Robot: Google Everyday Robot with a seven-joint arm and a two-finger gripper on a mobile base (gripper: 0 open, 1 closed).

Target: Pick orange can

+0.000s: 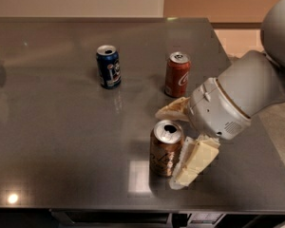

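The orange can [164,148] stands upright near the front edge of the dark grey table [61,127], copper-coloured with pale lettering and a silver top. My gripper [178,144] reaches in from the right with pale fingers spread open. One finger [172,110] is behind the can's top and the other finger [194,161] is low at its right side, close to or touching it. The can stands in the gap between them.
A red can with white script [176,74] stands behind the gripper, close to the upper finger. A blue can [108,66] stands further left at the back. The table's right edge and front edge are near the gripper. The grey arm [242,99] fills the right side.
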